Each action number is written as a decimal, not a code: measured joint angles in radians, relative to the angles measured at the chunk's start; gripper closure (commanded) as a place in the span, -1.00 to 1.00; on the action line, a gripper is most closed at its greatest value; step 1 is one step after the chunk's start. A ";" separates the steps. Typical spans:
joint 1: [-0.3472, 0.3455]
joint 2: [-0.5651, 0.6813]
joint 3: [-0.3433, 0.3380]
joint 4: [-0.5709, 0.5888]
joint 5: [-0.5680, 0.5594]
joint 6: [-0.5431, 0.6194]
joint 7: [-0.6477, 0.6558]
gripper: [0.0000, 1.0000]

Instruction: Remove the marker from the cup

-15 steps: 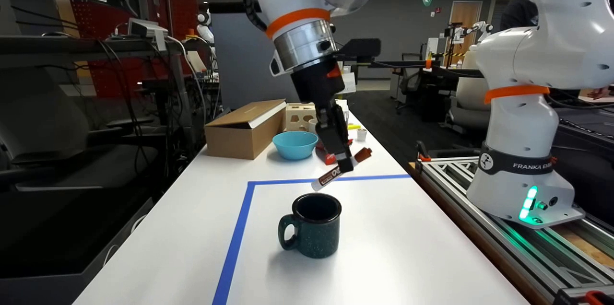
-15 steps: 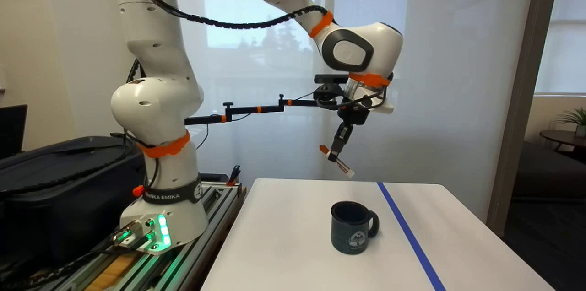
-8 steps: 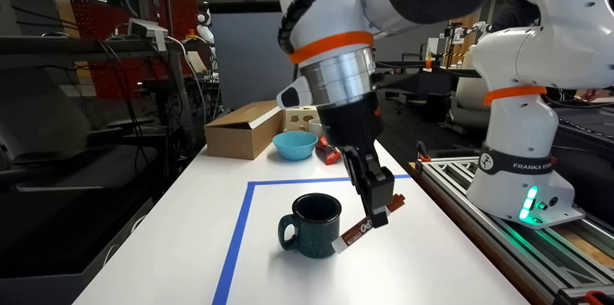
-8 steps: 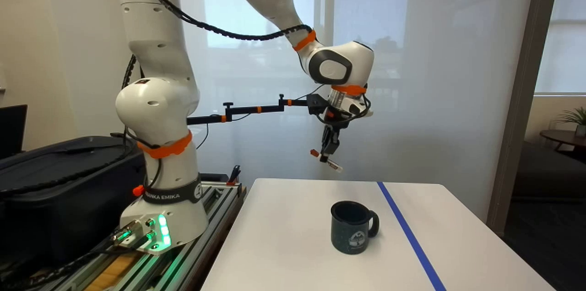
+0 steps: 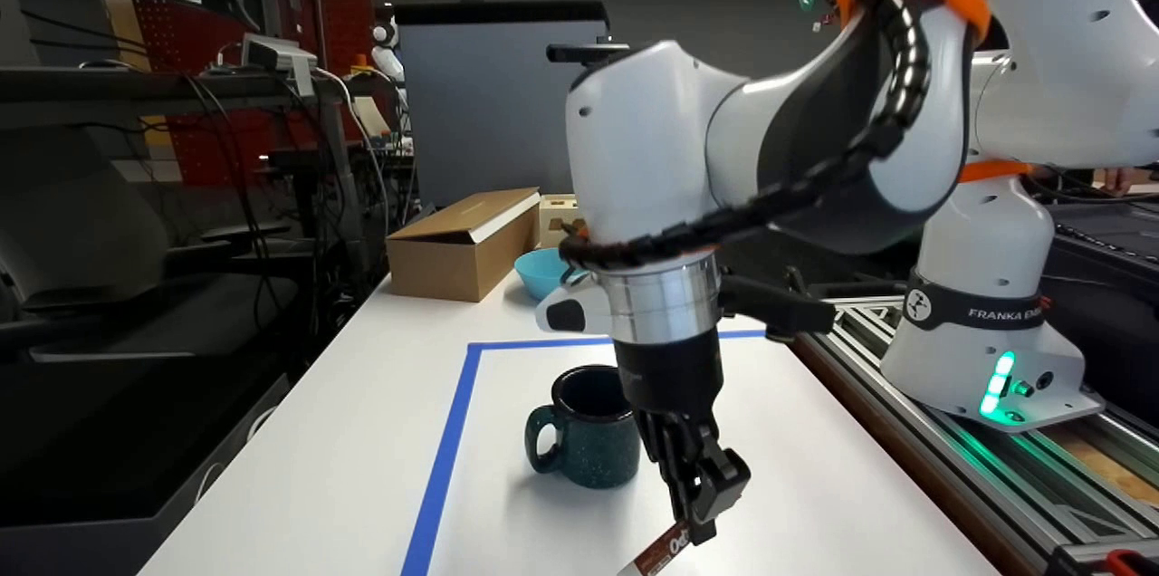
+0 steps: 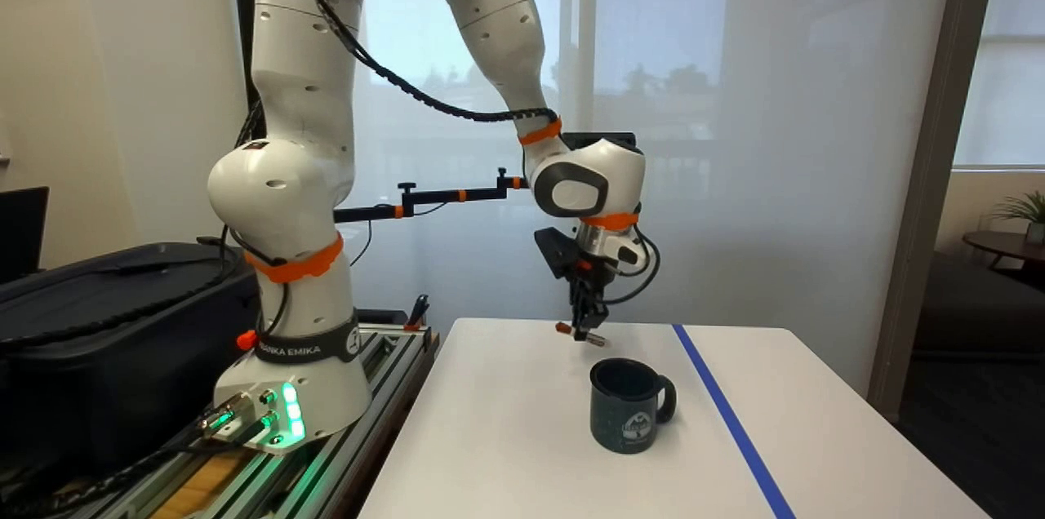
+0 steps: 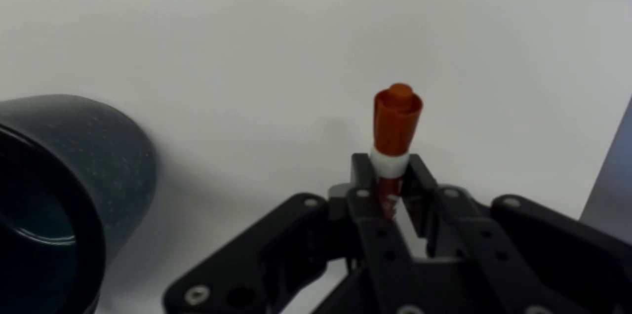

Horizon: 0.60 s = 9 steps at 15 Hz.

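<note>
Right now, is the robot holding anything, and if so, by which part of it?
Yes: the marker, pinched between the fingers at its barrel, near the orange cap.

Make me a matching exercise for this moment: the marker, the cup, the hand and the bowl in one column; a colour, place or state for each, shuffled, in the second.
Column one
1. marker
2. cup
3. hand
4. bowl

Column two
A. dark, standing upright on the table
B. light blue, partly hidden in an exterior view
C. gripped, with an orange end
D. shut on something thin

Right pairs: 1-C, 2-A, 3-D, 4-B
</note>
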 measured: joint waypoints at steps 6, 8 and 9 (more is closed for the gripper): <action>-0.023 0.173 0.039 -0.023 -0.018 0.279 -0.066 -0.18; -0.023 0.188 0.039 -0.027 -0.062 0.292 -0.064 -0.50; -0.022 0.184 0.039 -0.031 -0.083 0.291 -0.058 -0.67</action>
